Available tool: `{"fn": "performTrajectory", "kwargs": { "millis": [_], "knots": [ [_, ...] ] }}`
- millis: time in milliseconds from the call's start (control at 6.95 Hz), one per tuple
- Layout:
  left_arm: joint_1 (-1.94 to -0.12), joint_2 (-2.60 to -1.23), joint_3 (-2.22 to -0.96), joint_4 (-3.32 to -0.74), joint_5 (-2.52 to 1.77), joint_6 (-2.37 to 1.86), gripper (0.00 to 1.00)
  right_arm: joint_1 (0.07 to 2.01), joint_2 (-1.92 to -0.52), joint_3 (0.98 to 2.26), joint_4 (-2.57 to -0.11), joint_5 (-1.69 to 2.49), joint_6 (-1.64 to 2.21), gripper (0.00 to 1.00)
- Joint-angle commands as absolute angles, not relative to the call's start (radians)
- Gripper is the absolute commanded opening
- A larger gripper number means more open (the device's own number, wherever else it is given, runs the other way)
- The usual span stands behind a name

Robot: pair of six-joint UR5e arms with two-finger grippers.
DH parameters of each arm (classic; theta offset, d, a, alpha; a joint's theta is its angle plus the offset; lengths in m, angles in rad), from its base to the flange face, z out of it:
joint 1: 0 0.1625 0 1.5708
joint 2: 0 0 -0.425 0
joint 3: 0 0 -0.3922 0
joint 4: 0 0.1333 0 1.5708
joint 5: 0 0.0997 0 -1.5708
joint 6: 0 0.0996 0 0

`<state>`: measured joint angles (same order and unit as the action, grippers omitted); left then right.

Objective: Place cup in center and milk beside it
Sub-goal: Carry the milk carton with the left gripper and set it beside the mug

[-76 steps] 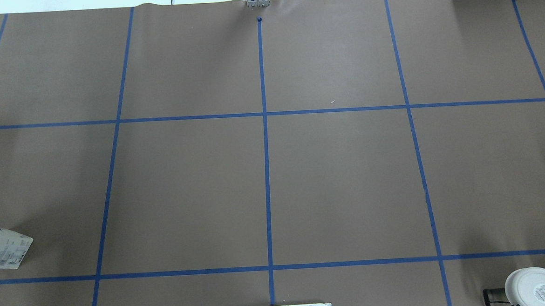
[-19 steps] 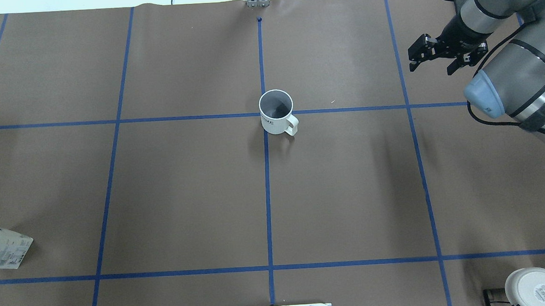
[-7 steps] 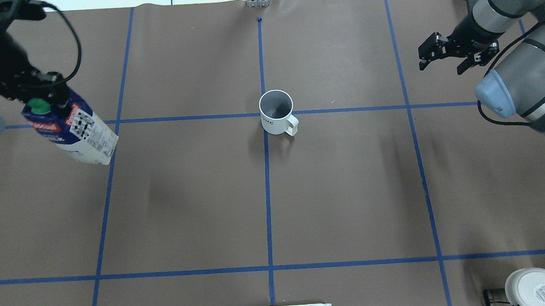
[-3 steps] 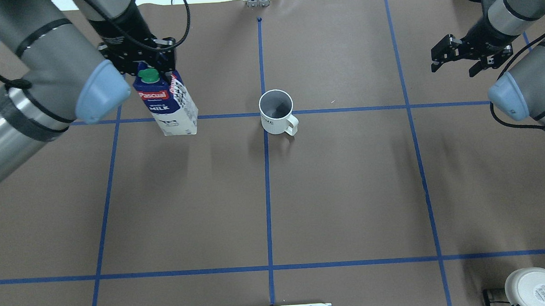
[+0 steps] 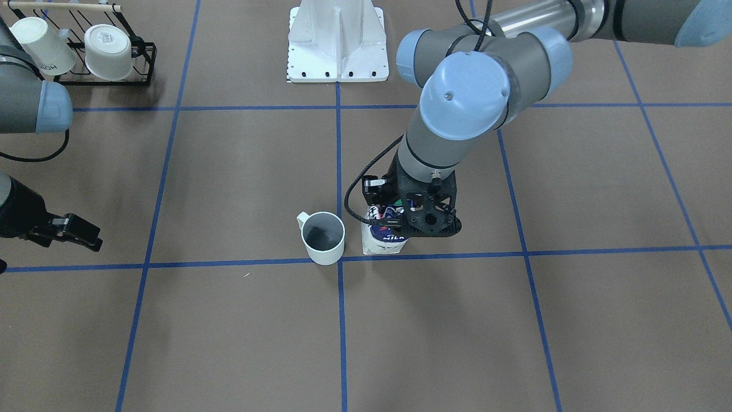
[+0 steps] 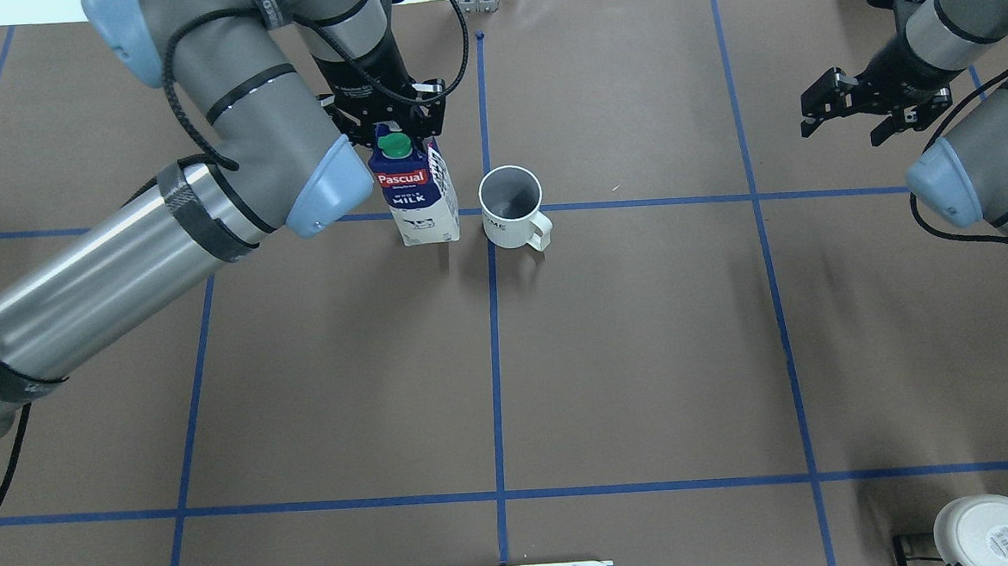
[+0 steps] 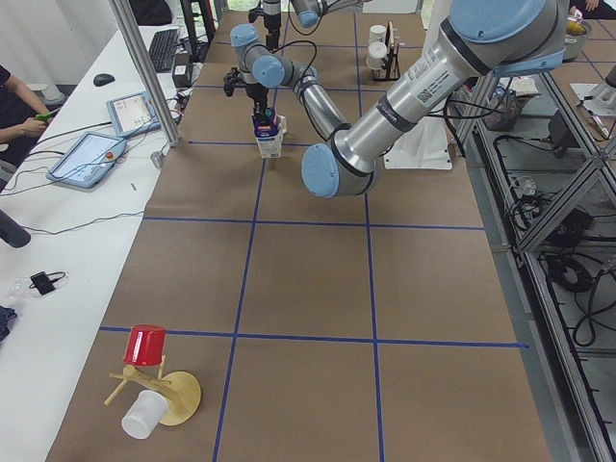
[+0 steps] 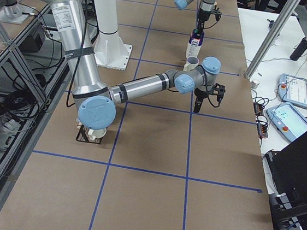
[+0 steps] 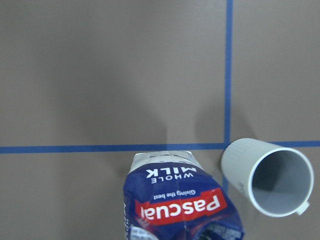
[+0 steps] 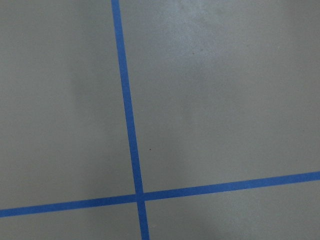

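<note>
**Carton held beside the cup at the crossing**

The cup (image 6: 511,209) stands upright on the center (image 9: 225,146), covering most of the tape crossing; its handle points toward the robot's right and slightly toward the base.

The milk (image 6: 414,197) is upright just beside the cup on the robot's left, with a narrow strip of paper between them and no contact; its base edge lies along the cross tape line, though whether it rests on the paper cannot be told.

The left gripper (image 6: 388,125) comes down from above with its jaws clamped on the carton's top, by the green cap.

The right gripper (image 6: 845,127) hangs with its jaws apart and nothing between them, near the paper's far edge; a full grid square of brown paper (image 6: 646,353) separates it from the cup.

A rack of white mugs (image 5: 86,57) sits at the near corner on the robot's right, well apart from both.
</note>
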<state>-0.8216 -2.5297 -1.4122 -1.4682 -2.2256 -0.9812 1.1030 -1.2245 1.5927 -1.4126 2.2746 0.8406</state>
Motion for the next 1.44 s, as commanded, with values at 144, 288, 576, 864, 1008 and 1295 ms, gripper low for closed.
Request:
{"fn": "performTrajectory", "kwargs": {
  "millis": [144,288,576,864,1008,1295],
  "knots": [
    [-0.775,-2.572,-1.353,-1.506,-2.180,-1.009,0.00,1.103,-1.227,1.594,-1.411,2.272,0.841,1.00],
    [-0.758,-2.568,-1.351,-1.509,-2.157,-1.012,0.00,1.103,-1.227,1.592,-1.411,2.269,0.841,1.00],
    [-0.758,-2.563,-1.359,-1.508,-2.148,-1.011,0.91,1.101,-1.227,1.592,-1.411,2.270,0.841,1.00],
    [-0.764,-2.550,-1.399,-1.503,-2.138,-1.015,0.98,1.101,-1.227,1.592,-1.411,2.272,0.842,1.00],
    [-0.799,-2.543,-1.435,-1.494,-2.146,-1.006,0.98,1.103,-1.226,1.591,-1.413,2.275,0.839,1.00],
    [-0.905,-2.415,-1.694,-1.354,-2.151,-0.976,0.98,1.124,-1.261,1.609,-1.414,2.292,0.789,1.00]
  ]
}}
